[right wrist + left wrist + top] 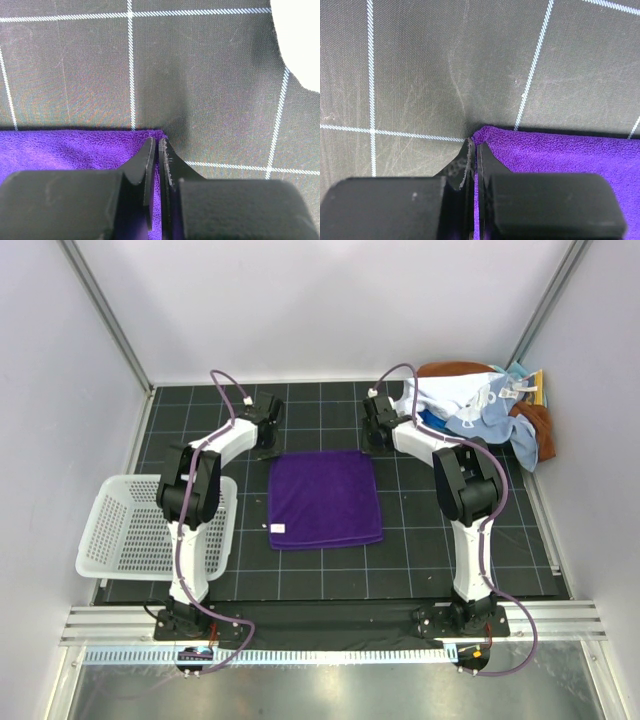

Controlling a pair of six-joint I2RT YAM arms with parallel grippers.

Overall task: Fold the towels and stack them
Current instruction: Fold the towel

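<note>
I am pinching the far-left corner of the dark purple towel (325, 498) with the left gripper (474, 145), its fingers (492, 162) pressing together on the cloth. The right gripper (156, 142) is pinching the far-right corner likewise. The towel is lying flat mid-tabletop (330, 575). The other towels (480, 405) are lying heaped at the far-right corner.

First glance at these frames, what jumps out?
A purple towel lies flat in the middle of the black gridded mat, with the left gripper and right gripper each pinched shut on one of its far corners. A heap of unfolded towels, white, light blue and rust-brown, sits in the far right corner. A white slotted basket overhangs the mat's left edge.
</note>
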